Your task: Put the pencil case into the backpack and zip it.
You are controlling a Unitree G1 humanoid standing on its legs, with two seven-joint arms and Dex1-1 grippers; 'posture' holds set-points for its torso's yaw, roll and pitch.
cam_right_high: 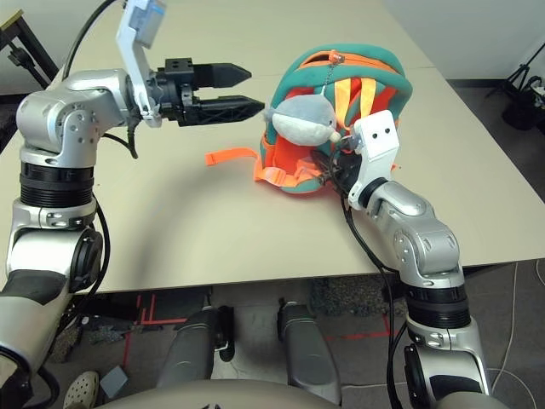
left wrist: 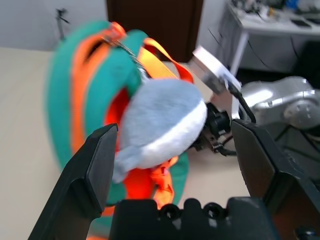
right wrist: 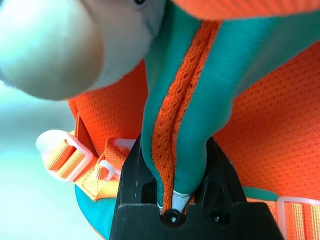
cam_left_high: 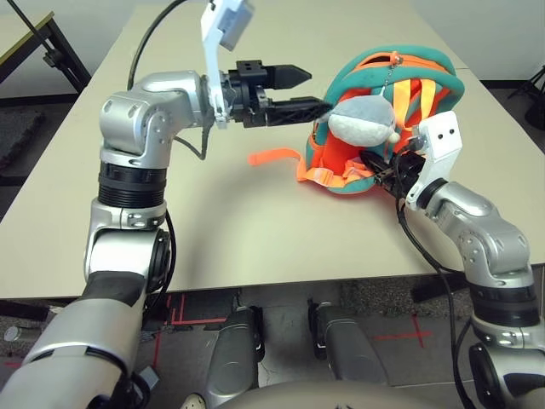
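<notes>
Orange and teal, the backpack (cam_left_high: 456,85) sat on the pale table (cam_left_high: 255,204), toward the robot's right, its top leaning away from the robot. Both arms reached over the table. The right gripper (right wrist: 176,145) was closed on a padded teal strap (right wrist: 220,65) of the pack, pinching it between its two black fingers, with the strap's orange mesh band running up from the grip. The left gripper (cam_left_high: 317,92) hung above the table to the left of the pack, its fingers spread wide with nothing between them, tips pointing toward the plush whale (cam_left_high: 362,123). The whale, grey above and white below, dangled by a metal chain (left wrist: 135,57) from near the top of the pack and lay across its strap side. A narrow dark gap showed within the orange band (left wrist: 77,95) at the pack's top. One orange webbing tail (cam_left_high: 277,155) stretched out leftward over the tabletop, and a white plastic buckle (right wrist: 55,145) sat on orange webbing near the pack's lower edge.
</notes>
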